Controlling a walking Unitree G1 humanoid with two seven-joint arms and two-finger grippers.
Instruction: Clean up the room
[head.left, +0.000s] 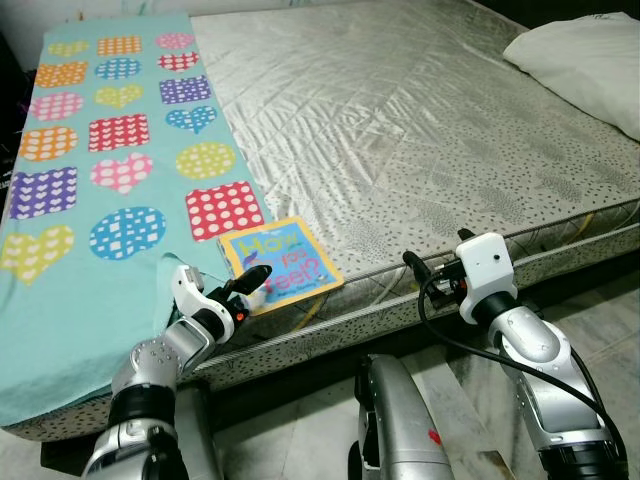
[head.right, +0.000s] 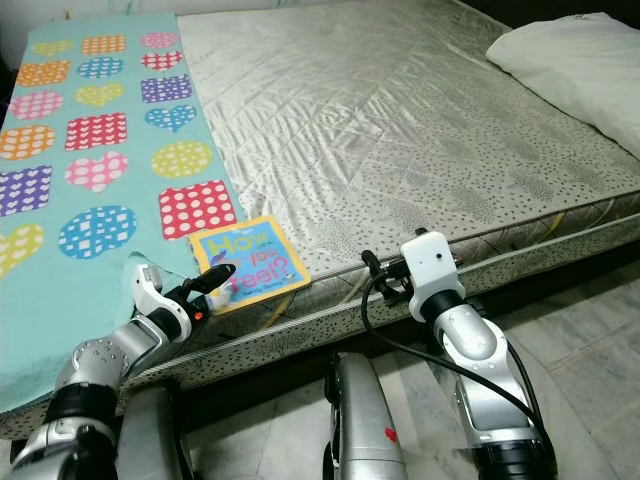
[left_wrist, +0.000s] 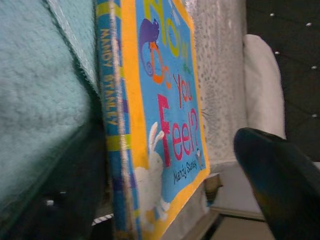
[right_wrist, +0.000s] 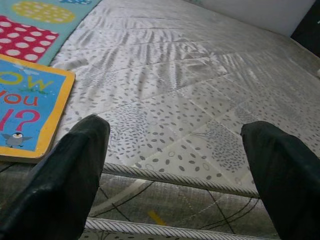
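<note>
Left pincer hovered open at the yellow-bordered blue picture book by the bed's near edge; right pincer gaped open nearby.

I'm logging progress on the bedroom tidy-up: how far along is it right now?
Early stage. Nothing looks put away yet: the picture book lies flat at the mattress edge, beside the teal blanket. In hand: the left end effector is open around the book's near edge, not yet gripping. The right end effector hovers open by the mattress edge. Left: grasping and stowing the book.
</note>
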